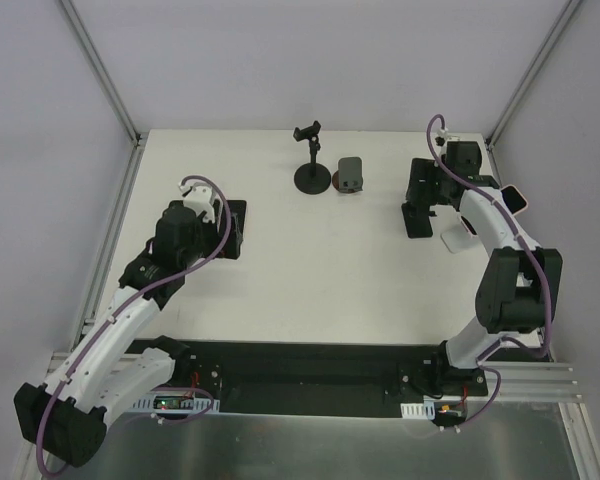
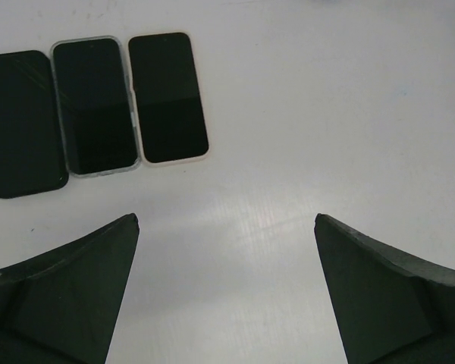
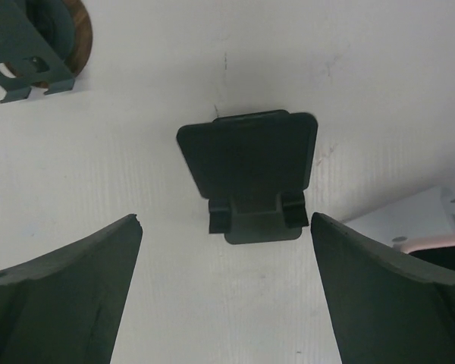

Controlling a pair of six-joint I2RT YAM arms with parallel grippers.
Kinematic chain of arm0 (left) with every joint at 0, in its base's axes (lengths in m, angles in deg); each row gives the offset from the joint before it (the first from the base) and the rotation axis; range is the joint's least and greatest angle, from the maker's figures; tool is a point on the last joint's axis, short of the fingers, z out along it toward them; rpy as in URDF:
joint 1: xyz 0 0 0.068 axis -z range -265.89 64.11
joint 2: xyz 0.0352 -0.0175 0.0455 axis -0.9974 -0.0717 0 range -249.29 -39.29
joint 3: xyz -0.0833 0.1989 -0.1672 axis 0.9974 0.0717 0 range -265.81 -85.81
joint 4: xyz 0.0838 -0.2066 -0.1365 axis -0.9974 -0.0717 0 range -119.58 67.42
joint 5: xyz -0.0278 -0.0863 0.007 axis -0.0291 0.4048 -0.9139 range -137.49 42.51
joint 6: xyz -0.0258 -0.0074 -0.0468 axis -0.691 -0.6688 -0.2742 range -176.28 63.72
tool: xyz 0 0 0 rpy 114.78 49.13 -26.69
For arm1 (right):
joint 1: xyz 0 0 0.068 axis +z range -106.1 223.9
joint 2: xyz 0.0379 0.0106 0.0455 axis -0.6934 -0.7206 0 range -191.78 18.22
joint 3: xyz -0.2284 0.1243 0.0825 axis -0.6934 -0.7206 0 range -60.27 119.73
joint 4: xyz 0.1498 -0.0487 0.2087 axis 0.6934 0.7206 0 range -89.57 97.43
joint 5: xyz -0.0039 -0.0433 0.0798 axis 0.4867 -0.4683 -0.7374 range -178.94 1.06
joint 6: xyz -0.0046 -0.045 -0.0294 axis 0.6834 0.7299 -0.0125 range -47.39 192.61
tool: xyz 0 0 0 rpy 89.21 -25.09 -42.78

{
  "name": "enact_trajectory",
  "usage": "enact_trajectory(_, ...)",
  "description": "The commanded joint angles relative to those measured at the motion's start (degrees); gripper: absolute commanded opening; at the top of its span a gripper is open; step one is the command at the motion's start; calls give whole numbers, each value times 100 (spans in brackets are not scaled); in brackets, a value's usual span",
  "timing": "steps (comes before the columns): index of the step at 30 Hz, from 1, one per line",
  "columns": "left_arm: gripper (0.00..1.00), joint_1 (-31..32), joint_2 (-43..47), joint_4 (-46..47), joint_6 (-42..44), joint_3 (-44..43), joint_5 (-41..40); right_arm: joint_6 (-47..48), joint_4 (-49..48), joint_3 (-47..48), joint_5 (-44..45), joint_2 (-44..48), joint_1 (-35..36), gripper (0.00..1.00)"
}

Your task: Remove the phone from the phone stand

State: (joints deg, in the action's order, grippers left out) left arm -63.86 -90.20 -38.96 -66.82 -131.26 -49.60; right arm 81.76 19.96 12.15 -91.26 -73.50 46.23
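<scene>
Task's thing: the phone (image 1: 514, 199) leans on the white stand (image 1: 458, 238) near the right edge of the desk (image 1: 330, 280), toward its far right corner. The right arm partly covers it.
Right gripper (image 3: 226, 220): jaws spread wide, holding nothing. It hovers over an empty black stand (image 3: 246, 163), with the white stand just off to its right.
Left gripper (image 2: 226, 220): jaws spread wide and empty, hovering by the three flat phones near the left edge.
Step in hand: likely the reach. No contact with the phone yet, so the task looks barely begun.
Doing it well: carry the right gripper toward the right edge until the phone sits between the jaws. Close across its two long sides, above the stand's lip, then lift along the slope of the backrest rather than pulling straight out.
Risk: the white stand looks light and may ride up with the phone, so a slow lift is wiser.
Phones, counted: four. One is on the white stand and three lie flat side by side near the left edge: a dark one (image 2: 19, 121), a clear-cased one (image 2: 95, 106) and a pale-rimmed one (image 2: 167, 95).
Stands, counted: four. These are white, black, a tall clamp stand (image 1: 311, 165) and a low grey stand (image 1: 352, 174) by the far edge.
</scene>
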Motion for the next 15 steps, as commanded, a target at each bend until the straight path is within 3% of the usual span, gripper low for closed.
enact_trajectory(1,99,-49,600,153,307,475,-782,561,-168,492,30,-407,-127,96)
enact_trajectory(12,99,-58,372,293,343,713,-1081,711,-169,1230,-172,-1417,-162,98)
enact_trajectory(15,99,-58,275,346,360,722,-1055,711,-169,1327,-215,-1532,-154,92)
